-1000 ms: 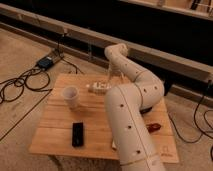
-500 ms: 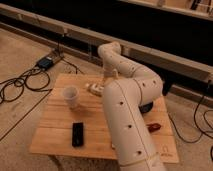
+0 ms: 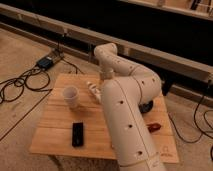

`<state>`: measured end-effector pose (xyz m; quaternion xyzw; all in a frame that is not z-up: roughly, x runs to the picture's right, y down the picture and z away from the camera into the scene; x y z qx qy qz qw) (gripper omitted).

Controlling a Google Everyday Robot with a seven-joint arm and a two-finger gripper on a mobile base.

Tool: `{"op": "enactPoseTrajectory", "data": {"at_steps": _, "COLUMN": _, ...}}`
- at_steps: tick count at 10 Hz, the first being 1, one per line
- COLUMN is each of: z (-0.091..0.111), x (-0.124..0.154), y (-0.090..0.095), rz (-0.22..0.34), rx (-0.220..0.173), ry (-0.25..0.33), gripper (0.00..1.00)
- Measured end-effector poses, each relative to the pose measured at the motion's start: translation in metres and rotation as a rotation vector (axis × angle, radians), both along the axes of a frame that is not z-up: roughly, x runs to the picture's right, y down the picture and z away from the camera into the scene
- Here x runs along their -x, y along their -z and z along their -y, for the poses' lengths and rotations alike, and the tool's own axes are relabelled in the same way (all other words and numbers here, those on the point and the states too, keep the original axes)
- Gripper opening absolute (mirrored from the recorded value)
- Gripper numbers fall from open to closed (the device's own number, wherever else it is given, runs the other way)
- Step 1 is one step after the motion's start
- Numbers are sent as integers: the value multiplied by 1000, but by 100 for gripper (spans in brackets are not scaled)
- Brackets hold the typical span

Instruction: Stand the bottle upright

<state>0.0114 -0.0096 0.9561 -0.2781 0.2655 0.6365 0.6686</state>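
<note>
The bottle (image 3: 92, 89) is a small pale plastic one lying on its side on the wooden table (image 3: 55, 125), just right of the white round cup (image 3: 70, 96). My white arm (image 3: 125, 100) arches over the table's back edge and comes down at the bottle. The gripper (image 3: 99, 86) is at the bottle's right end, mostly hidden behind the arm's big front link. I cannot tell whether it touches the bottle.
A flat black object (image 3: 77, 134) lies near the table's front left. A small reddish object (image 3: 154, 127) lies at the right, with a dark round thing (image 3: 146, 106) behind the arm. Cables (image 3: 20, 82) and a power box (image 3: 46, 62) lie on the floor at the left.
The arm's upper joint has swung left and the wrist has moved across at about the same height. The bottle has turned; the cup and the black object have not moved.
</note>
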Motion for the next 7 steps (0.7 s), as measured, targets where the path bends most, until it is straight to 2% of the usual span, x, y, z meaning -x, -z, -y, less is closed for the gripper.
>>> {"op": "enactPoseTrajectory", "data": {"at_steps": 1, "z": 4, "x": 3, "y": 3, "rz": 14, "rx": -9, "ry": -4, "gripper": 65}}
{"op": "enactPoseTrajectory", "data": {"at_steps": 4, "z": 24, "x": 14, "y": 13, "rz": 89, "rx": -71, "ry": -18, "gripper": 65}}
{"op": "enactPoseTrajectory", "data": {"at_steps": 7, "z": 24, "x": 31, "y": 24, "rz": 155, "rx": -87, "ry": 2, "gripper": 65}}
